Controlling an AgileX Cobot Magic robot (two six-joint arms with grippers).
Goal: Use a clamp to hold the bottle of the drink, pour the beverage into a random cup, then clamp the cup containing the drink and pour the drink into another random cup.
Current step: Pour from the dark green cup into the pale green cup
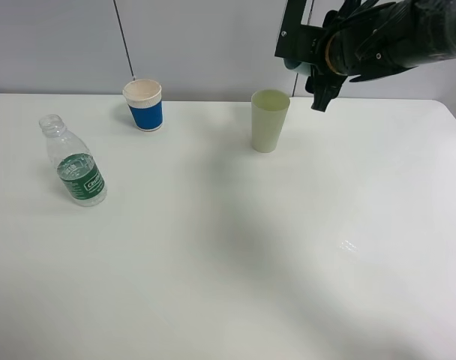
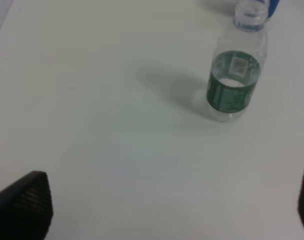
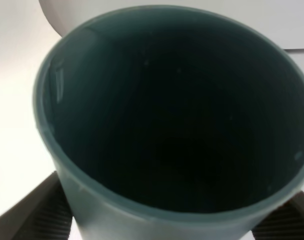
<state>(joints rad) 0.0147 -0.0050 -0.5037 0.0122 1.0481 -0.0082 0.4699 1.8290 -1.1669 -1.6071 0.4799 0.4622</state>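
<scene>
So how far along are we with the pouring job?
Looks done: the bottle stands upright on the table, uncapped, and the left gripper is open, clear of it. In hand: the right gripper is shut on the teal cup, raised near the pale green cup. Left: the cup-to-cup pour; I can't tell whether the teal cup holds drink.

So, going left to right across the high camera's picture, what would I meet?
The clear bottle with a green label → blue paper cup → pale green cup → right gripper, clamped on a dark teal cup.
</scene>
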